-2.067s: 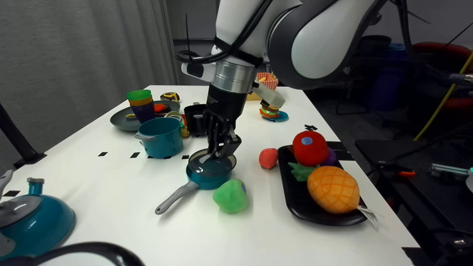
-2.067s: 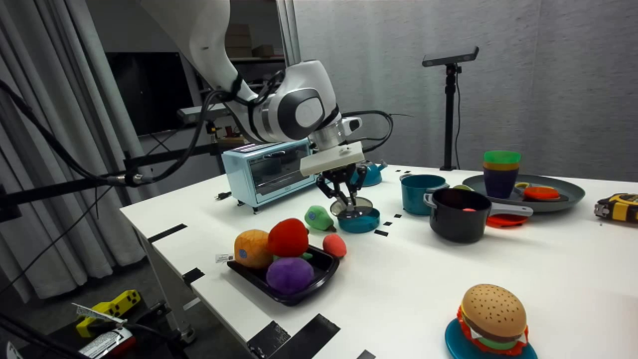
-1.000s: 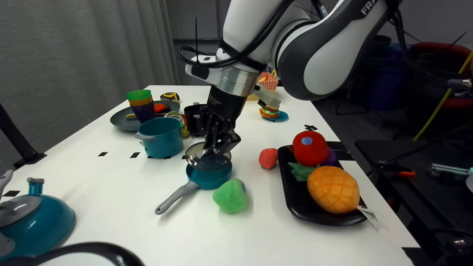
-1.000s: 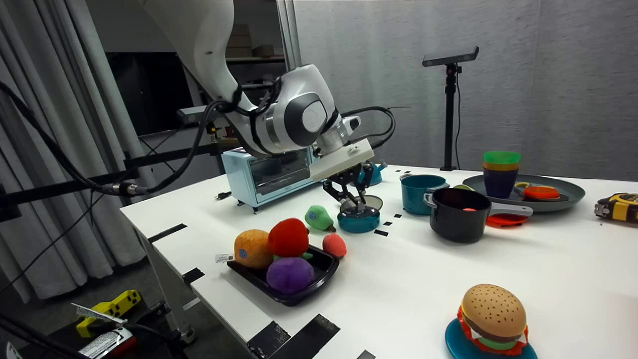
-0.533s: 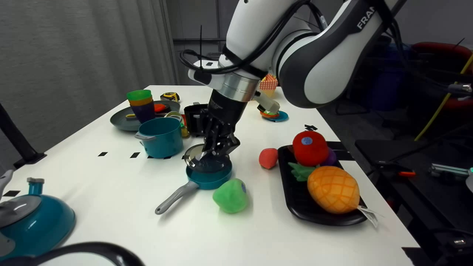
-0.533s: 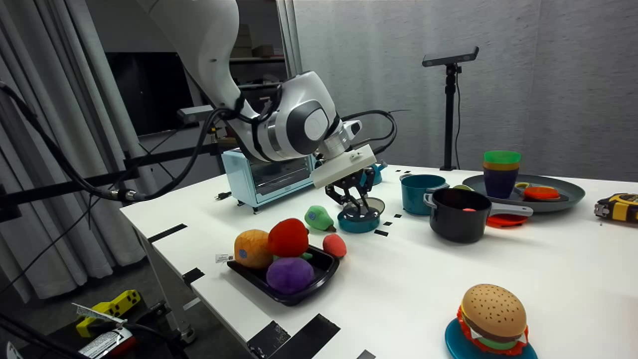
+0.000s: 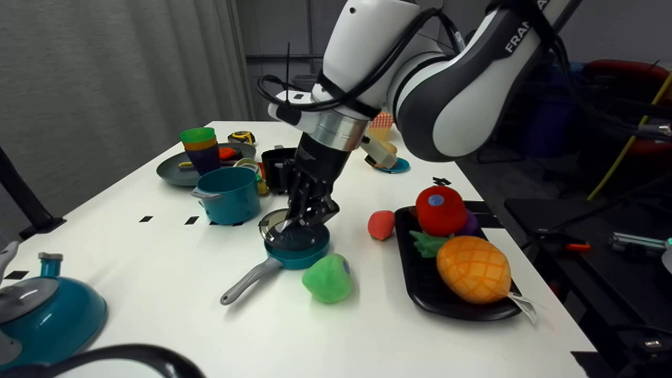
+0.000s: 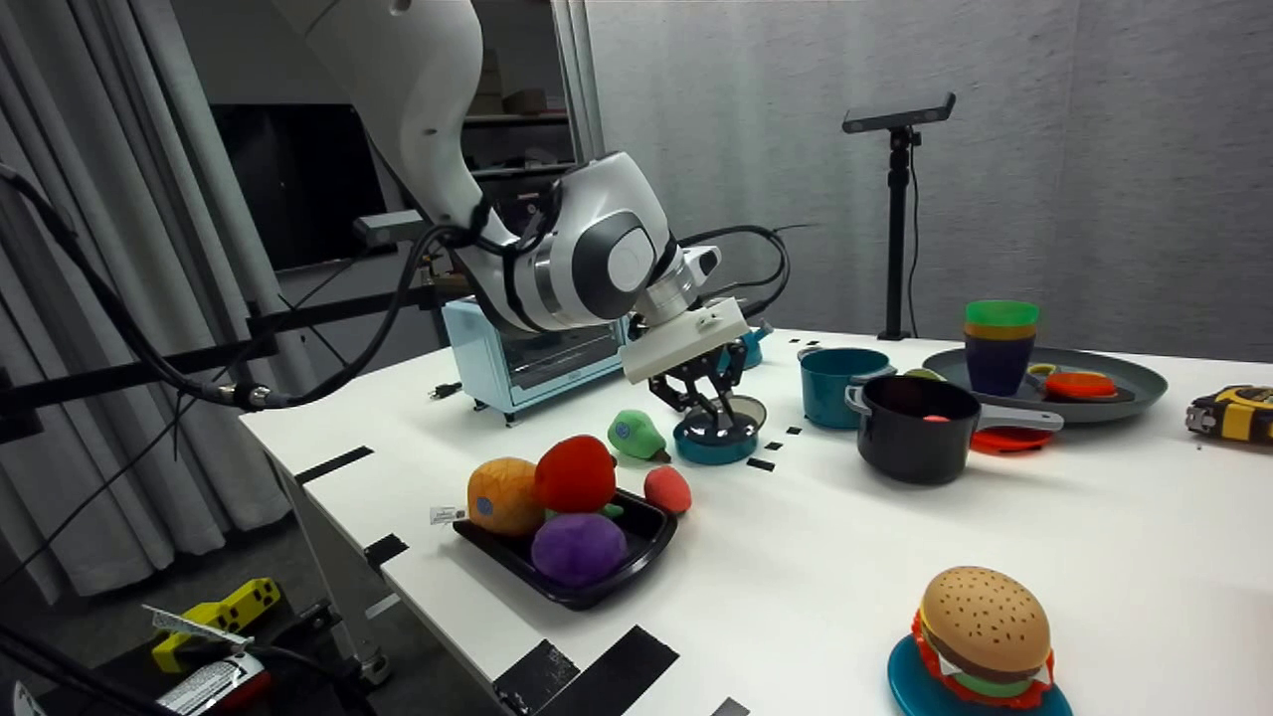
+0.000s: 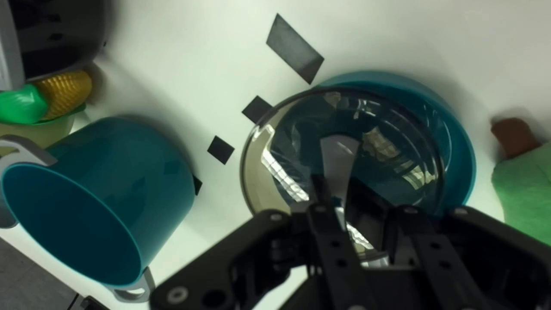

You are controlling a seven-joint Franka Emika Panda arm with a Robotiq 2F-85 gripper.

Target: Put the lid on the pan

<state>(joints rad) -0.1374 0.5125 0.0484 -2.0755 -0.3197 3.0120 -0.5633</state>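
Note:
The small pan (image 7: 302,258) stands upright on the table with its grey handle (image 7: 252,282) pointing to the near left; it also shows in an exterior view (image 8: 715,452). My gripper (image 9: 338,189) is shut on the grey grip (image 9: 340,157) of the clear glass lid (image 9: 391,129). The lid is over the pan but off-centre and tilted. In the wrist view its left edge overhangs the pan, and a crescent of teal pan (image 9: 460,159) shows at right. Whether the lid's low edge touches the pan, I cannot tell.
A green plush toy (image 7: 326,278) lies close beside the pan. The larger teal pot (image 7: 231,197) and the black pot (image 8: 917,438) stand farther back. A black tray (image 7: 420,286) holds several plush toys, with a pink one (image 7: 381,224) beside it. A toaster oven (image 8: 547,348) stands behind.
My gripper has carried the lid across the pan, leftward in an exterior view and toward the larger teal pot, and tilted it. Over the last second it has lowered slightly. The pan has not moved.

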